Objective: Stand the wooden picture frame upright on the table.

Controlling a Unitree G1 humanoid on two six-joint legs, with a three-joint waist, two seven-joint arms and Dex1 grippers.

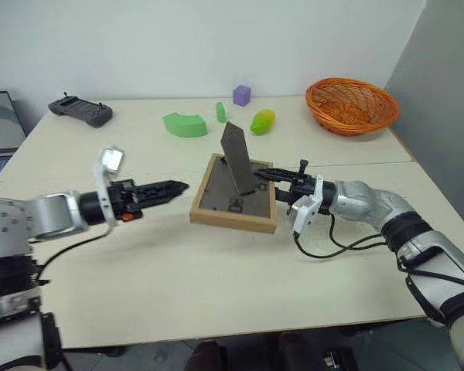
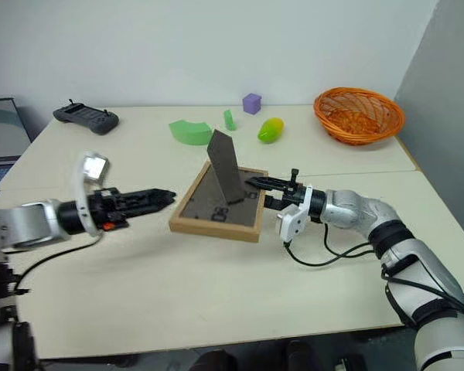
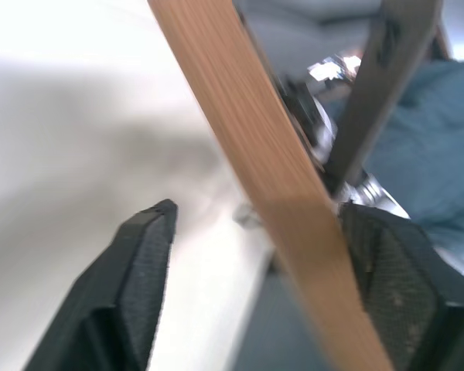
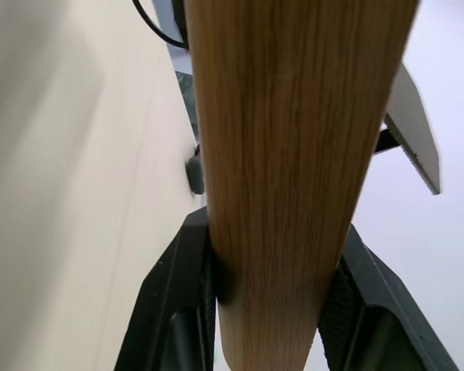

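A pale wall backs the large cream table [image 1: 178,270], seamed across its middle. Near the centre the small light-wood picture frame [image 1: 233,217] is held face down above the table, dark back upward, its fold-out stand [image 1: 238,157] raised. The right gripper [image 1: 272,177] pinches the frame's right edge between its 2 fingers, wood pressed on both pads. The left gripper [image 1: 176,186] hangs just off the left edge, fingers spread, holding nothing. The grasp looks made; next, I judge, the right wrist must tip the frame up onto its stand.

Lab: toy-strewn table [image 1: 139,263], controller [image 1: 80,110].
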